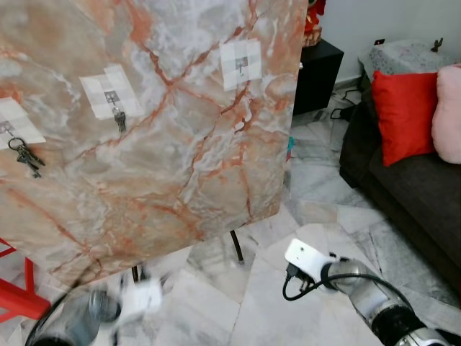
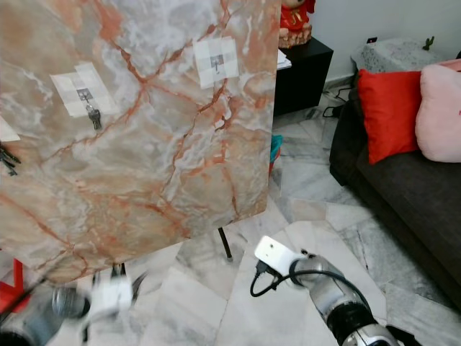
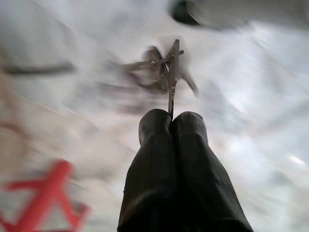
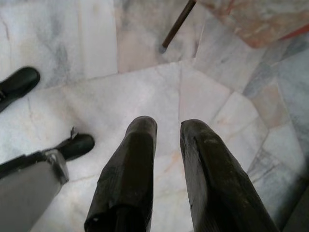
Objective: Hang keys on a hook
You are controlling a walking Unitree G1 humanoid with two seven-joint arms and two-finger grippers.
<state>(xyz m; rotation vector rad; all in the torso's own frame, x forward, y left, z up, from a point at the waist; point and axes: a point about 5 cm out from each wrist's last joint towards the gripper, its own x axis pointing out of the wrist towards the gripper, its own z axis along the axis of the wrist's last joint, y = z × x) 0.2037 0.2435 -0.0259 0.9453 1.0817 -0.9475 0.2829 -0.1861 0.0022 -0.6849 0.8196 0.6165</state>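
A tilted marble board point(image 1: 180, 144) carries three white hook patches. A bunch of keys point(image 1: 25, 157) hangs from the left hook point(image 1: 7, 128), and a single key point(image 1: 119, 119) hangs from the middle hook point(image 1: 109, 95). The right hook point(image 1: 240, 65) is bare. In the left wrist view my left gripper point(image 3: 171, 116) is shut on a blurred key ring point(image 3: 161, 67), pinching one key's blade. That arm point(image 1: 86, 310) is a blur low under the board. My right gripper point(image 4: 168, 128) hangs open over the floor with nothing between its fingers; its arm point(image 1: 360, 285) is at lower right.
The board stands on thin dark legs point(image 1: 236, 249) over a marble tile floor point(image 1: 302, 180). A dark sofa point(image 1: 410, 187) with a red cushion point(image 1: 405, 112) and a pink cushion point(image 1: 448, 112) is on the right. A black cabinet point(image 1: 317, 72) stands behind, and a red frame point(image 1: 18, 295) at lower left.
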